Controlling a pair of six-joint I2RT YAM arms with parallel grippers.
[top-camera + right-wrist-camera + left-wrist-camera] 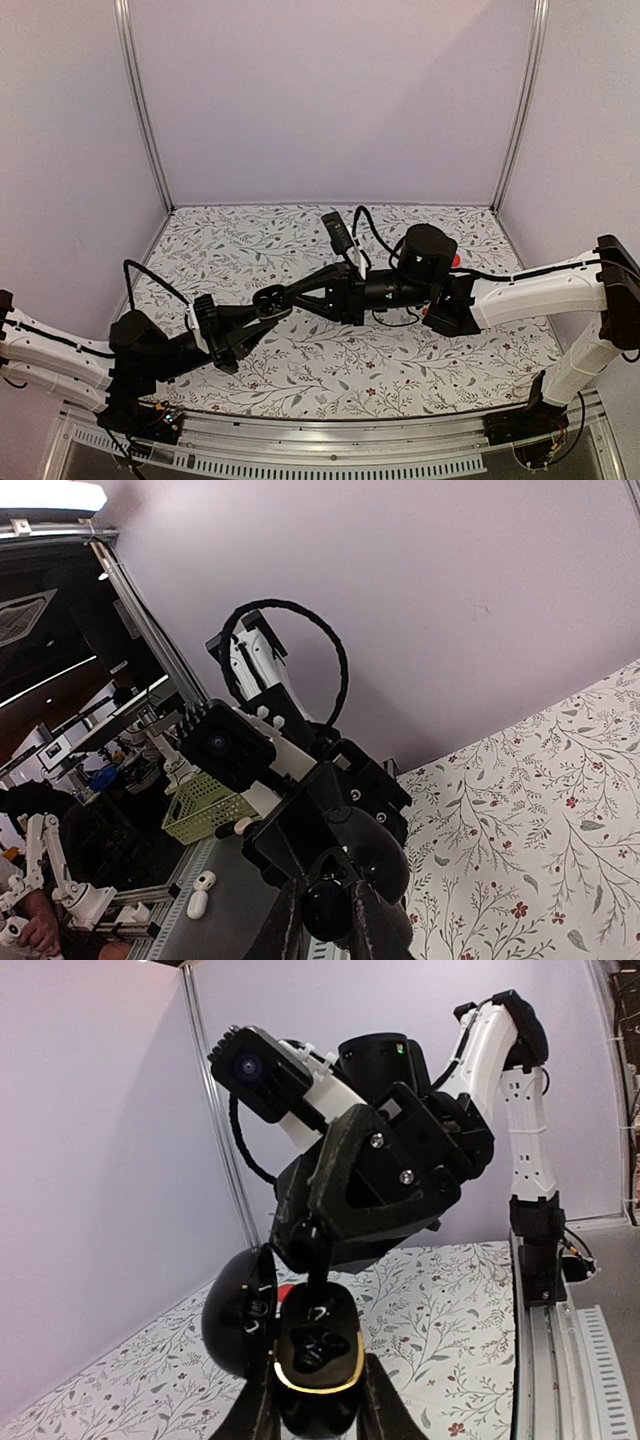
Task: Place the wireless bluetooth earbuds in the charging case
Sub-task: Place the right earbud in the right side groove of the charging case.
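Charging case (318, 1355) is clamped open in the left jaws; right jaws, slightly open, are poised directly above it.

right pincer (325, 888) slightly open, black case (371, 853), floral table (525, 880)

The open black pebble-shaped plastic charging case (316, 1352) is sitting between the fingers of the left hand (318, 1400), raised above the flower-patterned counter (470, 1360). In the left wrist view its lid (232, 1325) is standing open at the left. The right hand (314, 1252), with fingertips slightly apart, is hanging directly over the case opening.
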